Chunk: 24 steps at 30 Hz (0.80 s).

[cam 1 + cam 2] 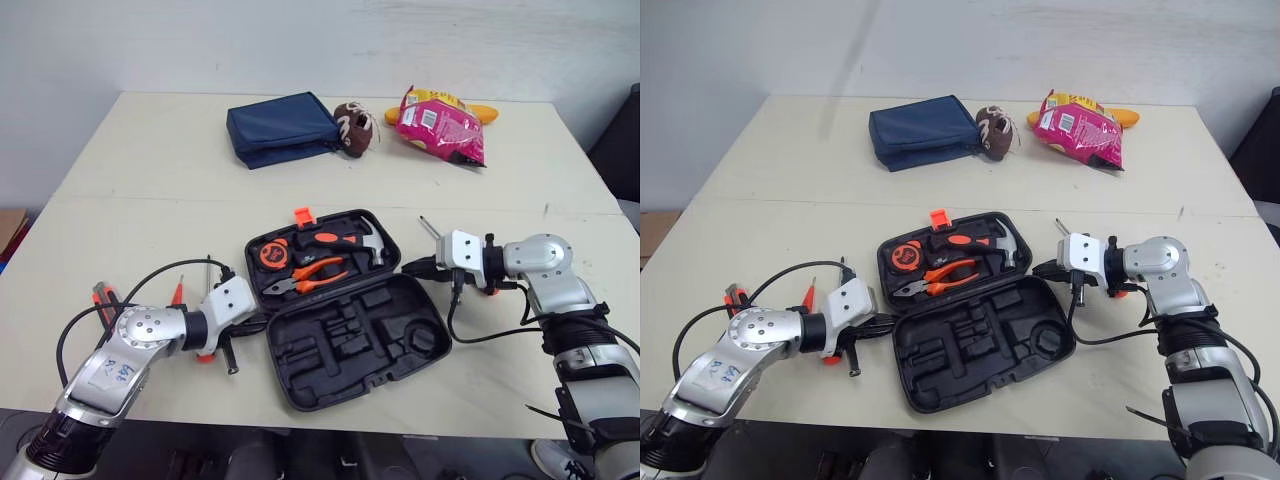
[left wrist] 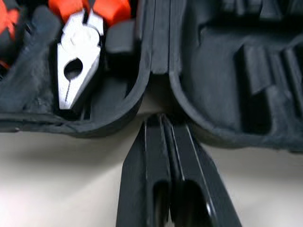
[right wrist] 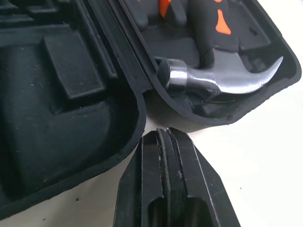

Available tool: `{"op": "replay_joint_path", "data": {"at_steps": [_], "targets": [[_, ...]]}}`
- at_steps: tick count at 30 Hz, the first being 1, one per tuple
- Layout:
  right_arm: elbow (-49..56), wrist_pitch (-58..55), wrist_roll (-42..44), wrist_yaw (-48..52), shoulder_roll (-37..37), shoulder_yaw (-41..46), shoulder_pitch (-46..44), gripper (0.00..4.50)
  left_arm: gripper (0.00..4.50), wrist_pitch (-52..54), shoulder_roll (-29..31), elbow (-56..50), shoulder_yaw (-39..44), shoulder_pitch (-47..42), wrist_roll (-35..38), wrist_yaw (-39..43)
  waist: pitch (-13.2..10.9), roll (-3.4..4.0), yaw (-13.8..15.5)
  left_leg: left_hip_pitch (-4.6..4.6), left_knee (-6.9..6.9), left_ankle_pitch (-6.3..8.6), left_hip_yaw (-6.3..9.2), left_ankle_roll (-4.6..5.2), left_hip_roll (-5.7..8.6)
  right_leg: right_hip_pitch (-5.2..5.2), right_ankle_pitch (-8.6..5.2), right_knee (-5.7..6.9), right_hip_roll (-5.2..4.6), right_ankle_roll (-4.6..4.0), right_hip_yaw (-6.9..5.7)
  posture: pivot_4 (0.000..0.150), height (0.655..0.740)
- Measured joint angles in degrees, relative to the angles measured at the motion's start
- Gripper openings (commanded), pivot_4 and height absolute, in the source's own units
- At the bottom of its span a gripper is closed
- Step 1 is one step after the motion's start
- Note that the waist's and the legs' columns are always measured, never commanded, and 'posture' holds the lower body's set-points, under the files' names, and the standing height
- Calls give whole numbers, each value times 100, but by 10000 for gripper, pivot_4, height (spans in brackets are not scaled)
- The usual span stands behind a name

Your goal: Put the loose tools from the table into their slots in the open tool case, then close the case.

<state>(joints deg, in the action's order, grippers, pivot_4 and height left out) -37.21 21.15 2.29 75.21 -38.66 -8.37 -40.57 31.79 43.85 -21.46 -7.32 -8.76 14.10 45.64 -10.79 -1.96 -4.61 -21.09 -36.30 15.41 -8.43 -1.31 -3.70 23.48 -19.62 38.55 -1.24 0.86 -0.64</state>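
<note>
Open tool case (image 1: 340,350) near the desk (image 1: 150,160) front edge; left claw (image 2: 163,122) and right claw (image 3: 163,134) (both pinched closed, empty) point at its opposite ends

closed right pincer (image 3: 164,133) just beside open tool case (image 3: 71,118), hammer (image 3: 213,82) in its slot

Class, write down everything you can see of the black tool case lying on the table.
The tool case is black moulded plastic, lying fully open and flat on the pale table. Its far half holds a hammer, orange-handled pliers and a tape measure, with an orange latch on its far rim. The near half shows empty moulded recesses. The left gripper and right gripper, both shut, point at opposite ends of its hinge; contact cannot be told.
</note>
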Motion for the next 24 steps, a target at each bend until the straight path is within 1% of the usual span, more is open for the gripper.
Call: {"op": "replay_joint_path", "data": {"at_steps": [4,8,15,21,24], "targets": [[-101,8,-42,2,14,-25,-36,0,346,27,-158,167,-141,-227,-123,-47,0,0,17,-1,-5,-1,0,1,0,0,0,2,0,0,0,1500,7400],[-31,-178,6,216,13,-26,-22,0,346,-20,-223,382,-176,-427,-266,-47,0,0,37,-2,-8,-1,1,1,0,-1,0,3,0,0,0,1500,7400],[777,-693,192,590,-131,-12,453,0,346,-253,-225,847,-158,-699,-354,92,0,0,62,0,-9,-1,1,1,-1,-1,0,7,0,0,-1,1500,7400],[1761,-1296,410,608,-316,21,1108,0,346,-446,-272,1182,-174,-926,-533,185,0,0,123,1,-10,-1,1,1,-1,-1,0,8,0,0,-1,1500,7400],[2030,-1522,486,507,-331,75,1302,0,346,-457,-322,1323,-161,-1010,-570,172,1,-1,136,1,-14,-1,1,1,-1,-1,0,12,0,0,-1,1500,7400]]}}
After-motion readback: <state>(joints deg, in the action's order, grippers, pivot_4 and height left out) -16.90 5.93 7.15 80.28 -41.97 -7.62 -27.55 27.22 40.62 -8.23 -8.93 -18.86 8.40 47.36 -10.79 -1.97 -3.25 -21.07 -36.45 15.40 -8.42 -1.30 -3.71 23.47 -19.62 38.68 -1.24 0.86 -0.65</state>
